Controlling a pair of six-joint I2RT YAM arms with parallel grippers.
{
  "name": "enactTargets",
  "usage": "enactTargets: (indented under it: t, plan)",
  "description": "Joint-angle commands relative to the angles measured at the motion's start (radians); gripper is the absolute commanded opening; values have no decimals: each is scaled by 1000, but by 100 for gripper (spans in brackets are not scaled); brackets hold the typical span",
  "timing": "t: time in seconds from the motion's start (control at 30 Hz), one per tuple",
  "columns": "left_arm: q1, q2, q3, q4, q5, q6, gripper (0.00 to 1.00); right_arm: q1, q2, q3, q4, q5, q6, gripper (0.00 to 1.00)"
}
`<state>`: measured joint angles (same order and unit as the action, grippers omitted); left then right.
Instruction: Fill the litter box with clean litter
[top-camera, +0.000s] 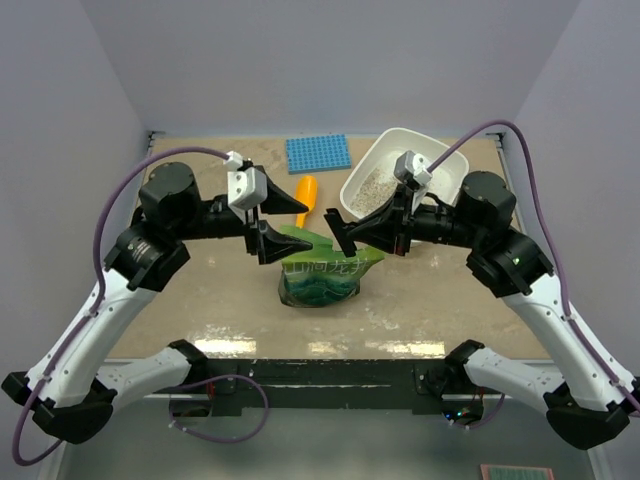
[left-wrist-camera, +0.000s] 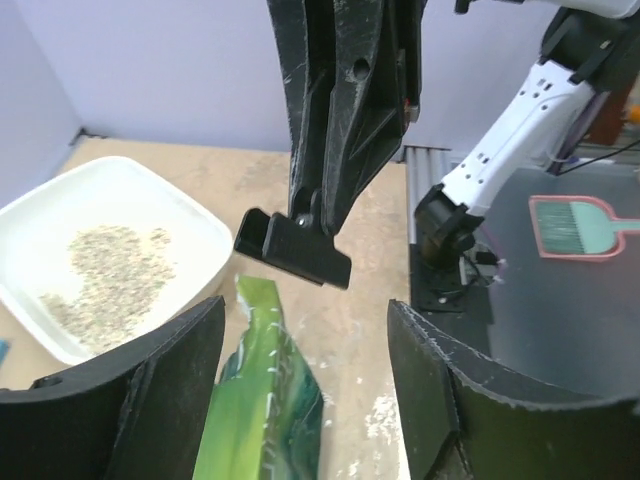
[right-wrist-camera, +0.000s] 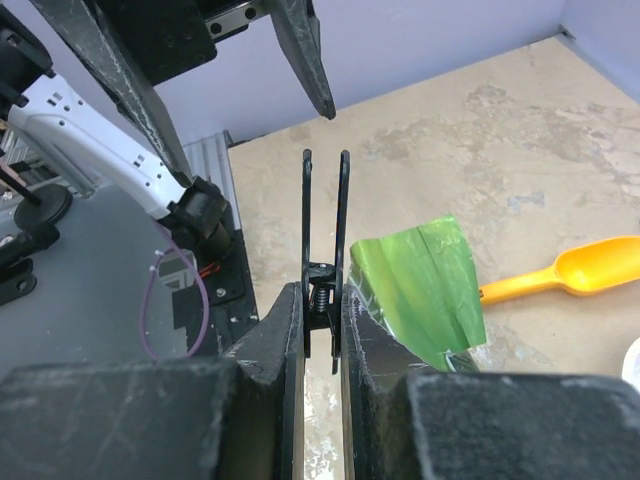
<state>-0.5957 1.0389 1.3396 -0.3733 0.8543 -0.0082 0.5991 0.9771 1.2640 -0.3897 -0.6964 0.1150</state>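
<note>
Pinches black clip in right gripper over green bag; holds left gripper spread alongside; leaves open table nearside; hides bag's top edge.

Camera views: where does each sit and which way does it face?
Top external: above, behind the bases, looking down on the tan table; left arm, right arm show.
Left wrist: faces rightward over the crinkly green foil bag and white plastic litter box; open left pincer below.
Right wrist: faces leftward; right pincer grips a black spring clip.
Both wrist views share the bag.
</note>
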Motion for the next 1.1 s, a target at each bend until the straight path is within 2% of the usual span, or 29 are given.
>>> enactTargets:
  t: [0.0,0.3,0.6,0.83,1.07]
  plan:
    - [0,-23,-29,-114,-138,151,73,1,-23,77,-60,51,-51,0]
    - [0,0,-181,-122,-308,252,73,2,-12,118,-201,29,-170,0]
    - [-1,67,-281,-69,-253,274,73,1,-34,112,-271,32,-209,0]
    - [-1,118,-313,-79,-198,286,70,1,-35,57,-244,18,-201,0]
    - [-1,131,-349,-53,-228,290,67,1,-34,37,-209,11,-189,0]
